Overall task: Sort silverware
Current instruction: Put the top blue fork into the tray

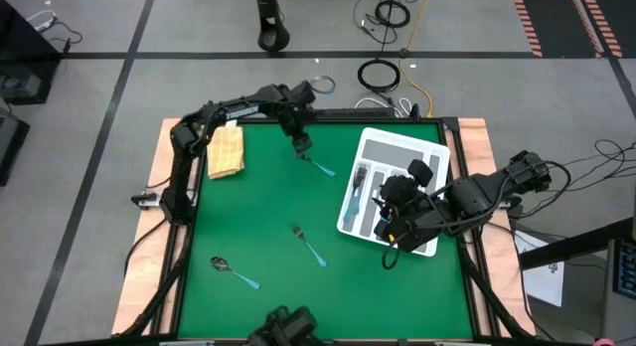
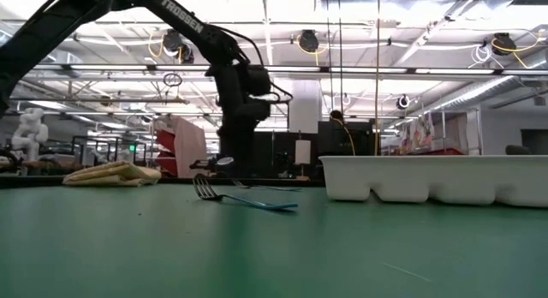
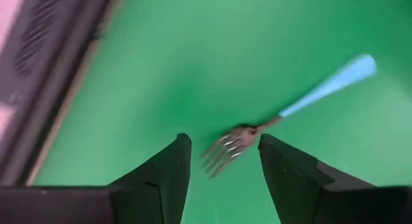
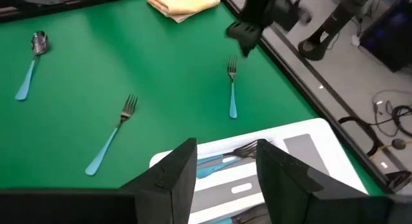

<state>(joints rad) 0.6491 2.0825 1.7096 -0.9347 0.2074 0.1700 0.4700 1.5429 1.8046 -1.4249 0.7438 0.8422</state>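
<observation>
Fingers of the left gripper [image 3: 224, 161] are partly open, with a fork [image 3: 283, 111] lying loose between them.

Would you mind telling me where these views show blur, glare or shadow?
Left wrist view: the fork is smeared, its tines doubled, between the open left gripper fingers. Low view: bright ceiling lights wash out the background; the nearer fork is sharp. Right wrist view: the far arm is blurred; the white tray looks bright. High view: evenly lit, with soft shadows.
</observation>
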